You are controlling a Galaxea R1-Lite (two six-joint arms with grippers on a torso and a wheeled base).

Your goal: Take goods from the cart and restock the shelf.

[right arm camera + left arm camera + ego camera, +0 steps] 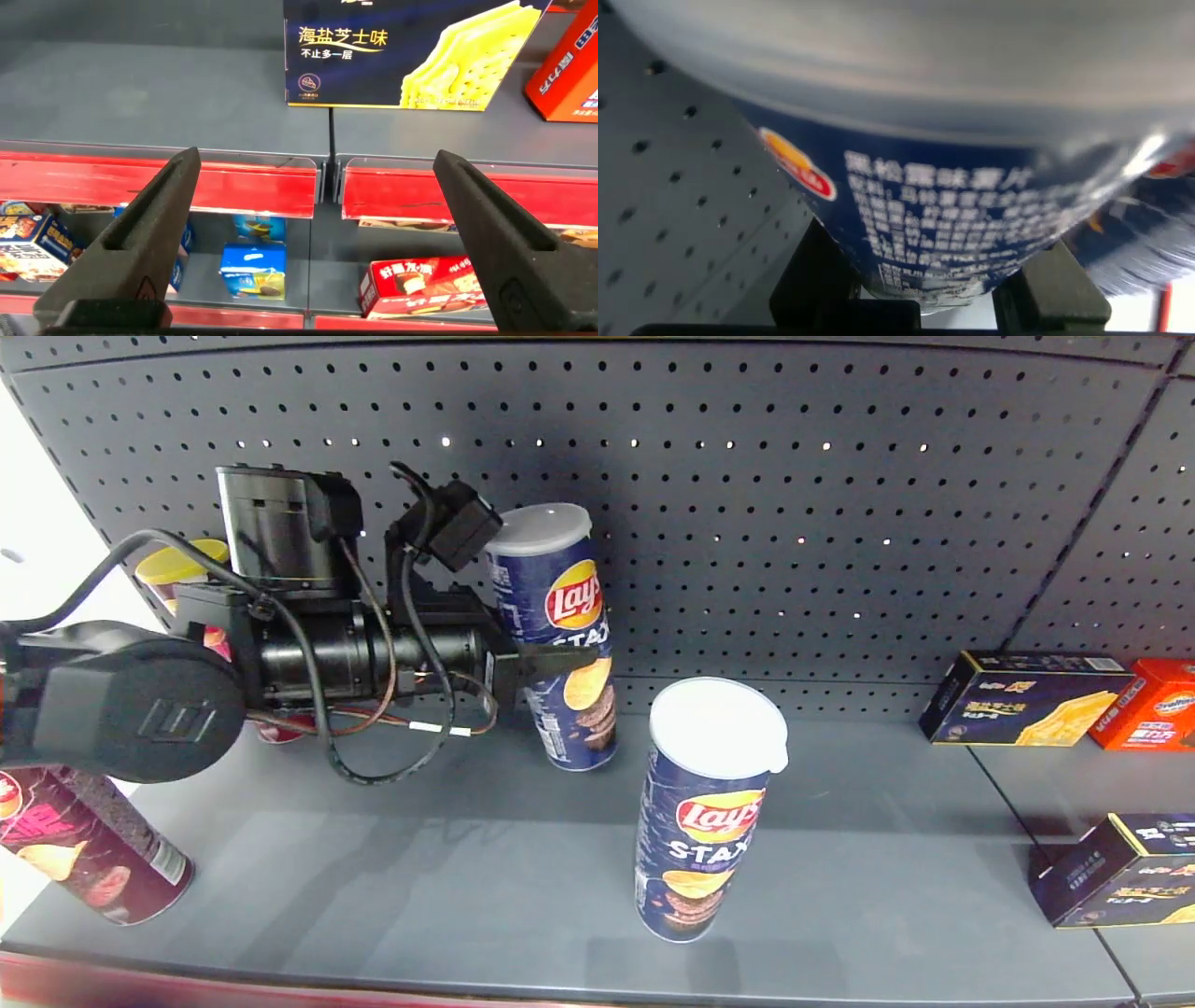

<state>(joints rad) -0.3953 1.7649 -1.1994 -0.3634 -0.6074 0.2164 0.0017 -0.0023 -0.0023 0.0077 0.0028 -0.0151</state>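
A dark red cylindrical chip can (pixel 93 859) sits at the left front of the grey metal shelf (pixel 887 859); beside it, the left gripper (pixel 571 658) clamps its fingers (pixel 814 280) on a tall blue chip can with a white plastic lid (pixel 551 616), close to the perforated back panel (pixel 794 476). A matching second blue can (pixel 705 812) stands nearer the front, right of it. The right gripper (pixel 316 159) has its fingers spread wide, empty.

I see navy on the far can (pixel 553 616) and near can (pixel 700 821), both white-lidded; the pegboard (pixel 794 476) is grey, hole-dotted.

Bright even light, soft shadows, left-edge glare
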